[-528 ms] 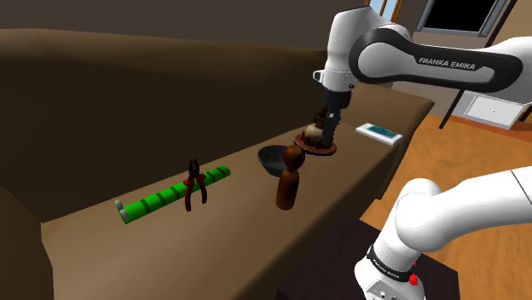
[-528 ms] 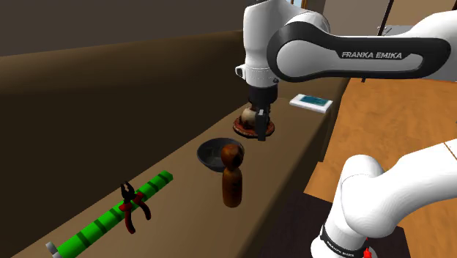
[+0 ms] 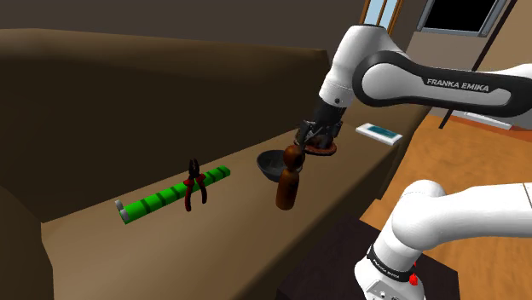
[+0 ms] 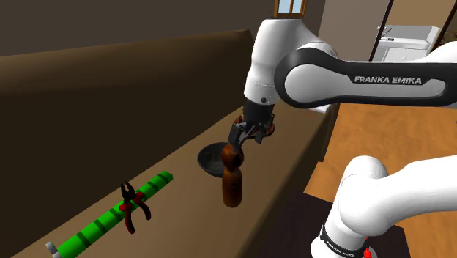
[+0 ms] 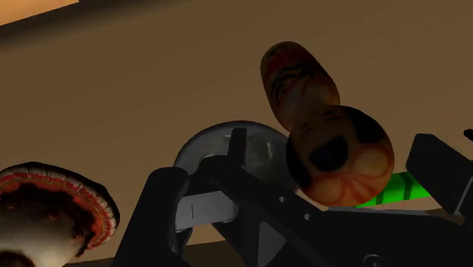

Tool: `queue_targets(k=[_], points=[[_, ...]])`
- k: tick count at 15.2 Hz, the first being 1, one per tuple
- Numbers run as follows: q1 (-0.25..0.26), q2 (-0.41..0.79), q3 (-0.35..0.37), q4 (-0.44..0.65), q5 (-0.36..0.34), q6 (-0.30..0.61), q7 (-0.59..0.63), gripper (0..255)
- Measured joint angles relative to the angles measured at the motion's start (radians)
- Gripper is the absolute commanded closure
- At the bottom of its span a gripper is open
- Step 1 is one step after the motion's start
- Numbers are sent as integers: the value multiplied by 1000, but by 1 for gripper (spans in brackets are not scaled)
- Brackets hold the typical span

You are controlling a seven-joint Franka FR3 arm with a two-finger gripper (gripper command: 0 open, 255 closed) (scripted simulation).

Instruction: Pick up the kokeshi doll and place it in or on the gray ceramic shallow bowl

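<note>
Jaws spread wide just over the head of the kokeshi doll (image 3: 287, 189), gripping nothing.
You'll find the doll upright on the brown surface (image 3: 213, 234) at mid-frame in the shoulder view, just beside the dark shallow bowl (image 3: 268, 162) to its upper left. In the wrist view its round head shows between the fingers (image 5: 163, 208), neither touching it.

A brown counter (image 3: 85, 247) runs below a dark brown wall (image 3: 128, 85), with orange wooden floor (image 3: 486, 158) and a framed window (image 3: 382, 10) beyond
</note>
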Motion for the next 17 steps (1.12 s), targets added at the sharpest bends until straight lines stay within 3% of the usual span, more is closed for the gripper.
queue_targets(k=[2,4,9,16,17], points=[[-31,-10,50,-34,65,94,144,0],[-39,-10,69,-61,87,140,185,0],[-37,1,88,-119,106,216,196,0],[-38,6,91,-128,108,230,195,0],[-38,6,91,-128,108,230,195,255]])
